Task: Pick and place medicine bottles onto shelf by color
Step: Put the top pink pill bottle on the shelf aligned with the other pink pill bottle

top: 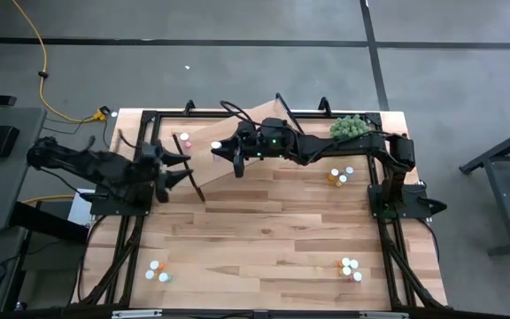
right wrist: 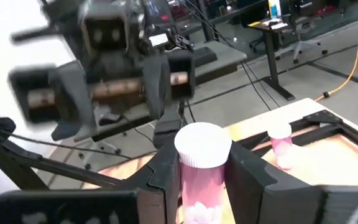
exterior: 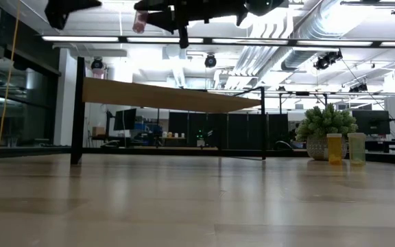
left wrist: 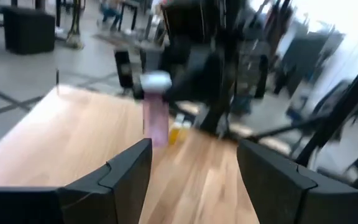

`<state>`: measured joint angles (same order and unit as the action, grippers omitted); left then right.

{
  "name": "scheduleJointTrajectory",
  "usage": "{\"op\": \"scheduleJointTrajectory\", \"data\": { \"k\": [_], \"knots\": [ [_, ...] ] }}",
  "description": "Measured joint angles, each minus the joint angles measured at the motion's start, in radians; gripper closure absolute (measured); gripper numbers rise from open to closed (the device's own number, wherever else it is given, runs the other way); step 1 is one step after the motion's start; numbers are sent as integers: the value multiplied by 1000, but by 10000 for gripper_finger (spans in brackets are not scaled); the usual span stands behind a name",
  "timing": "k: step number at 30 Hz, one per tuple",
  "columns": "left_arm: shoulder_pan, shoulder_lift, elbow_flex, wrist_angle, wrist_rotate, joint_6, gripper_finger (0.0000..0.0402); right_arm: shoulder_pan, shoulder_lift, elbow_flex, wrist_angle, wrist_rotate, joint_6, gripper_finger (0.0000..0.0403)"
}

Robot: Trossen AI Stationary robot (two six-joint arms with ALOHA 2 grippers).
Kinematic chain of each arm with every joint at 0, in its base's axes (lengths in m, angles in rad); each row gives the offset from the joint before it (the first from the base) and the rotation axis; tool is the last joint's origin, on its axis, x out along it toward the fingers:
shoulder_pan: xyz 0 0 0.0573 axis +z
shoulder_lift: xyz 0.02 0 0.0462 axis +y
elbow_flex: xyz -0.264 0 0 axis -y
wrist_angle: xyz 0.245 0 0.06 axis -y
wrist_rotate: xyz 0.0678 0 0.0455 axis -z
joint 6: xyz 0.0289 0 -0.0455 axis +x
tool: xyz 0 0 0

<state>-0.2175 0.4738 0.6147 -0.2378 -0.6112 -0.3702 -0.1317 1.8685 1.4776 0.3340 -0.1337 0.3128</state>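
My right gripper [top: 222, 151] reaches in from the table's right, over the light-wood shelf [exterior: 170, 96], and is shut on a pink medicine bottle with a white cap [right wrist: 202, 158]. A second pink bottle [right wrist: 280, 146] stands upright farther left, apparently on the shelf. My left gripper [left wrist: 191, 180] is open and empty. It hangs level a short way left of the held bottle [left wrist: 156, 112] and faces it. Other bottles stand in small groups on the tabletop. My right gripper pinches the pink bottle's body just below the white cap [right wrist: 201, 180] between its two fingers [right wrist: 166, 171], one on each side. The fingers come level from the table's right. The bottle stands upright, lifted clear, high above the shelf [exterior: 140, 20].
A fuzzy green plant [top: 348, 127] sits at the far right. Orange and pale bottles [top: 339, 175] stand near it. More bottles cluster at the near left [top: 156, 270] and near right [top: 351, 268]. Black frame rails [top: 127, 257] run along the table's sides.
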Motion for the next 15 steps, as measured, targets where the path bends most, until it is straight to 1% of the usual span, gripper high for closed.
{"op": "scheduleJointTrajectory", "data": {
  "k": [3,8,11,15],
  "knots": [
    [0,-35,47,3,-23,40,176,7,22,0,29,11,-28,311],
    [0,-31,143,3,-44,134,177,8,132,7,192,20,-27,311],
    [0,-23,182,3,-56,173,177,8,211,72,224,35,-45,311],
    [1,-17,204,35,-66,201,177,8,319,210,193,60,-77,311]
  ]
}}
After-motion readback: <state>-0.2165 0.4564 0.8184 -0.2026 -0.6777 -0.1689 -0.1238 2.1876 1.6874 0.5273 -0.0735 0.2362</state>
